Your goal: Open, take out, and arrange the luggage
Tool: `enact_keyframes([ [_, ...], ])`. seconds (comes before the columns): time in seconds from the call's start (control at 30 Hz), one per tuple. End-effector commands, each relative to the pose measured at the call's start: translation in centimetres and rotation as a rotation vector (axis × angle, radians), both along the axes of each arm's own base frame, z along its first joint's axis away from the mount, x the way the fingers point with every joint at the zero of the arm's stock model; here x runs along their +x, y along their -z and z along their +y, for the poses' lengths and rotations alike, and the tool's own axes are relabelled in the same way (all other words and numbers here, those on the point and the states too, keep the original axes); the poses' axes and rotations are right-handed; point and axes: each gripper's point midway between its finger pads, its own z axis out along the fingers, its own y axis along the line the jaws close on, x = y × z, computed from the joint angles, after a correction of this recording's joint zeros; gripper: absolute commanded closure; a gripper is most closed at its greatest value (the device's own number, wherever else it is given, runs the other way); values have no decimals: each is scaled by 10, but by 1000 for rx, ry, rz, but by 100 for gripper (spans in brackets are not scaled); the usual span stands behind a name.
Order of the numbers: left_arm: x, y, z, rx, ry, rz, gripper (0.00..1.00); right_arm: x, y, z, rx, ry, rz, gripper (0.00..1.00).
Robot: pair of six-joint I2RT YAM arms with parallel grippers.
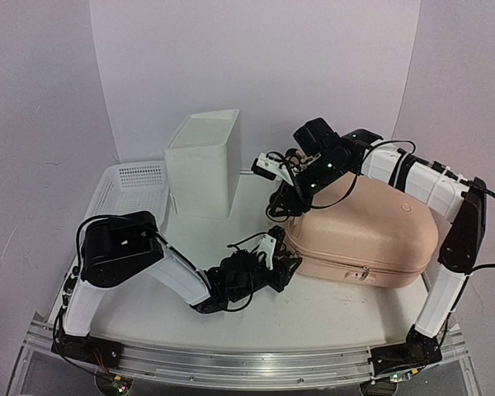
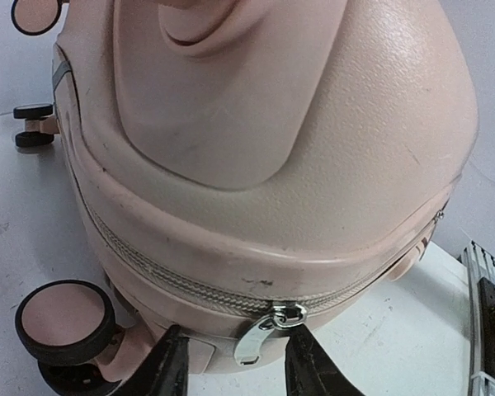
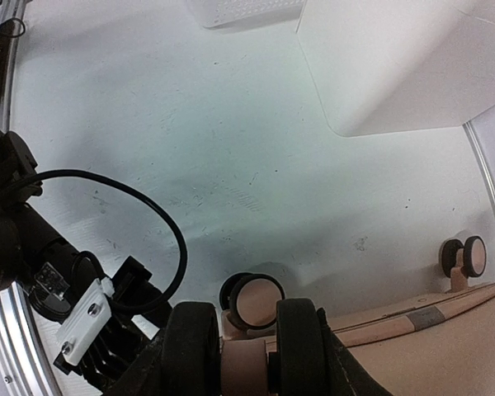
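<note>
Tabletop (image 1: 313,318); luggage (image 2: 272,124) zipper pull (image 2: 254,340), seemingly wrist-view only

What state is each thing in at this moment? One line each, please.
luggage: closed, lying flat on the table, seam zipped where visible
zipper pull: hanging at the seam, not gripped
left gripper: fingers open, one either side of the zipper pull
right gripper: fingers shut on the luggage by a wheel
drawer box: standing upright
mesh basket: flat, open side up
</note>
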Motion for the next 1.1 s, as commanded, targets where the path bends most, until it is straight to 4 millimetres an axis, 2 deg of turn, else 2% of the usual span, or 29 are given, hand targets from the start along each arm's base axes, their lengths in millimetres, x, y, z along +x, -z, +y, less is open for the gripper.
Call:
enact_keyframes([
  [0.0, 22, -36, -6, -70, -68, -84, 67, 3, -37, 18, 139, 70, 18, 100],
  [0.07, 26, -40, -3, -62, -87, -101, 77, 2, -37, 17, 143, 70, 20, 100],
  [0.13, 29, -42, 2, -54, -115, -111, 92, 1, -37, 17, 146, 70, 22, 100],
  [0.2, 31, -42, 8, -43, -138, -119, 100, 0, -37, 17, 150, 69, 24, 100],
  [0.43, 39, -41, 29, -6, -207, -134, 100, -5, -37, 15, 163, 69, 30, 100],
  [0.57, 24, -45, 21, -23, -89, -126, 100, -6, -39, 13, 162, 73, 23, 100],
  [0.6, 15, -43, 19, -32, -29, -109, 99, -5, -39, 13, 161, 73, 21, 100],
  [0.7, -9, -40, 14, -83, 120, -42, 65, -6, -43, 12, 167, 72, 13, 100],
  [0.77, -18, -39, 12, -116, 175, 7, 54, -6, -44, 12, 169, 70, 9, 100],
  [0.83, -18, -36, 10, -129, 182, 42, 46, -5, -44, 12, 169, 71, 8, 100],
  [0.93, -13, -29, 3, -130, 165, 50, 43, -5, -42, 13, 167, 72, 16, 100],
  [1.07, -2, -24, -7, -109, 138, 26, 46, -4, -44, 15, 175, 73, 21, 100],
])
